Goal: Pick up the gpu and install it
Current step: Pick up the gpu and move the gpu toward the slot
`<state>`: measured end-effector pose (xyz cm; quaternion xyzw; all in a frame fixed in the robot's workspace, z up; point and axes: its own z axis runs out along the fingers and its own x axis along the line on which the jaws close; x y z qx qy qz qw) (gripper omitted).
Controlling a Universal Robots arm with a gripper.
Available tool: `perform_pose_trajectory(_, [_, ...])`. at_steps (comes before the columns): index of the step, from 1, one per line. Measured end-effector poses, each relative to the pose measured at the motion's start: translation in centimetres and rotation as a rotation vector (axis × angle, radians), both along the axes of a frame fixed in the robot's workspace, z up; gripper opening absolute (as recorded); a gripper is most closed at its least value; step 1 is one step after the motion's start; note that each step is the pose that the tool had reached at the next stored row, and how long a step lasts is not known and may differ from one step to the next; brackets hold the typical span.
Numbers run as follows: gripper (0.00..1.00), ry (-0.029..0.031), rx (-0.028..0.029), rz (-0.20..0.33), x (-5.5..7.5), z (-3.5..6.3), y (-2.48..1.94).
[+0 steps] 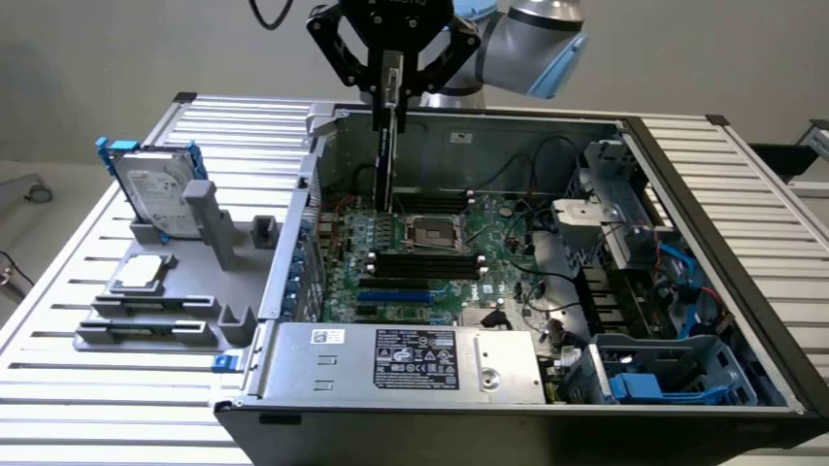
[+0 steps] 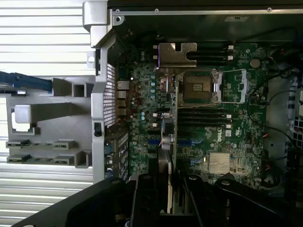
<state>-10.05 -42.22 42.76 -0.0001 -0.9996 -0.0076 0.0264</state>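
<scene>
Ribbed bare-aluminium worktop (image 1: 78,243), satin silver. Dull grey sheet-metal computer case (image 1: 518,136), black matt outer shell. Green motherboard (image 1: 441,267), slight sheen. Dark matt gpu (image 1: 384,165). Silver metal hard drive (image 1: 158,199) in blue plastic frame (image 1: 109,148). Grey matt plastic holder (image 1: 194,291). Bare-metal power supply (image 1: 324,361), paper label (image 1: 414,357).

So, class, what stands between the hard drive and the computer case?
In the exterior view, the grey holder's upright posts stand between hard drive and computer case.

We read white "DELL" lettering on the green printed motherboard (image 2: 246,142). The black-and-white sticker (image 1: 417,359) on the silver metal power supply box (image 1: 311,367) carries print too small for us.
</scene>
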Motion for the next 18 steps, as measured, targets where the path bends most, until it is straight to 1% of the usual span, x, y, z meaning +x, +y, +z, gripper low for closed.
perform_pose_trajectory(4, [0.26, 0.0001, -0.0055, 0.000, 1.8, -0.72, 0.15])
perform_pose_trajectory(8, [0.26, 0.0000, -0.0092, 0.000, 3.6, -1.46, 0.47])
perform_pose_trajectory(9, [0.26, 0.0000, -0.0097, 0.000, 3.8, -1.63, 0.54])
perform_pose_trajectory(10, [0.26, 0.0000, -0.0127, 0.001, 3.9, -1.72, 0.55])
perform_pose_trajectory(18, [0.26, 0.0003, -0.0124, 0.000, 3.9, -1.72, 0.55])
